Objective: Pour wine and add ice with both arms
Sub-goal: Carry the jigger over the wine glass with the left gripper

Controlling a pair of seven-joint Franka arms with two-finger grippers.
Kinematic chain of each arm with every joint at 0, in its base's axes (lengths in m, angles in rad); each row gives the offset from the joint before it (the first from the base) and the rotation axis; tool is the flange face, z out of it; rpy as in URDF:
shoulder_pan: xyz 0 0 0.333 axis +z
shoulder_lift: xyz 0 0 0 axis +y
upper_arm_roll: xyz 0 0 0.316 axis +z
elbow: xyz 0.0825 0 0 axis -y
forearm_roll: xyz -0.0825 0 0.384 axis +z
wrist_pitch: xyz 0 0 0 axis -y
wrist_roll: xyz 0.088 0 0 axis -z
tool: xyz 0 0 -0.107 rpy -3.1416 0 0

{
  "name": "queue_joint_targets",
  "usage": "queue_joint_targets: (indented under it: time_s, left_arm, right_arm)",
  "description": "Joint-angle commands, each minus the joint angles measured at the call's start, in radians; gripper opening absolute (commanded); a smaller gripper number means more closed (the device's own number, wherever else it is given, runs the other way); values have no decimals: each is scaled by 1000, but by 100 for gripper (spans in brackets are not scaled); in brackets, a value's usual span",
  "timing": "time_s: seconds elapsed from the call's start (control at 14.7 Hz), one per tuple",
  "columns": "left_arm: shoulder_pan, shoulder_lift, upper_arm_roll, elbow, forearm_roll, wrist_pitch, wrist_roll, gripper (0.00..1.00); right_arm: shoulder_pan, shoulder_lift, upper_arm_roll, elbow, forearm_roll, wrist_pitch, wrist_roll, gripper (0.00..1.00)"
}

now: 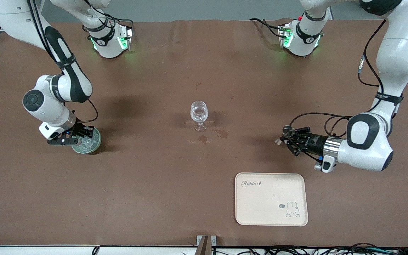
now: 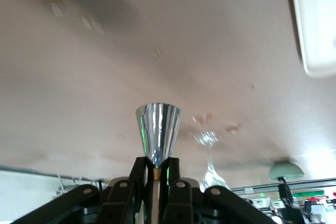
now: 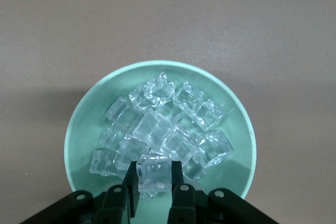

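Note:
A clear stemmed wine glass (image 1: 199, 115) stands at the table's middle. It also shows in the left wrist view (image 2: 207, 145). My left gripper (image 1: 284, 140) (image 2: 156, 162) is shut on the narrow base of a shiny metal cone-shaped measuring cup (image 1: 288, 130) (image 2: 158, 129). It holds the cup well above the cloth toward the left arm's end. My right gripper (image 1: 70, 140) (image 3: 154, 178) is shut on one clear ice cube (image 3: 154, 170) just above the pale green bowl (image 1: 93, 146) (image 3: 84, 124), which holds several ice cubes (image 3: 173, 124).
A cream tray (image 1: 271, 198) with a rabbit print lies nearer the front camera than the left gripper; its corner shows in the left wrist view (image 2: 317, 19). Dark wet stains (image 1: 221, 133) mark the brown cloth beside the glass's foot.

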Motion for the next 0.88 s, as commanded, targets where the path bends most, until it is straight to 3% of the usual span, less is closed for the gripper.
queue_joint_targets:
  time_s: [0.0, 0.41, 0.68, 0.81]
  left_arm:
    - [-8, -17, -74, 9, 2, 13, -140, 1]
    - [-185, -99, -88, 40, 9, 68, -391, 0]
    - [-283, -148, -90, 42, 105, 74, -585, 0]
    - [-345, -155, -90, 67, 192, 74, -697, 0]
  right_arm:
    - [0, -7, 7, 81, -8, -151, 1, 1]
    - [-6, -96, 10, 414, -6, -662, 12, 1]
    - [-20, -113, 5, 746, -8, -1000, 17, 1]
    - [-26, -113, 7, 860, -17, -1097, 17, 1]
